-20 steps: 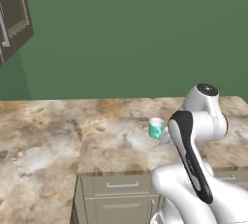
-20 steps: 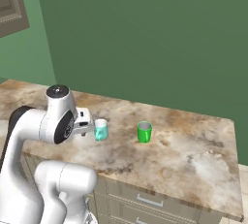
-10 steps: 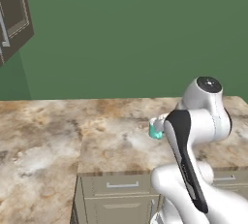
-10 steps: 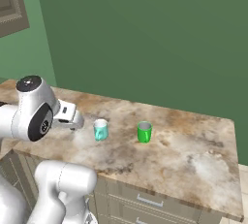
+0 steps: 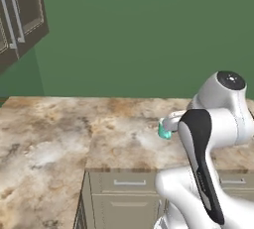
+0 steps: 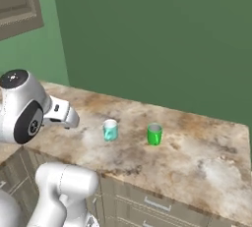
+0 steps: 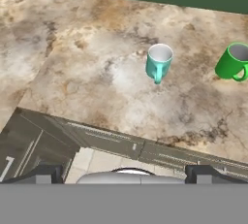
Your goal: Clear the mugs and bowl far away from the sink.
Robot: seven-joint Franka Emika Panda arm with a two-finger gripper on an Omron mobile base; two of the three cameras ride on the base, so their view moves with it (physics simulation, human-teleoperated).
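Drawing back with our hand (image 7: 124, 172) wide open and empty, we see the blue mug (image 7: 158, 61) ahead. It looks light, hard, slippery; leave it standing.

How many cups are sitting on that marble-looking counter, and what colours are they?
Teal mug: 1
Green mug: 1
Total: 2 mugs, both upright on the counter, standing apart from each other.
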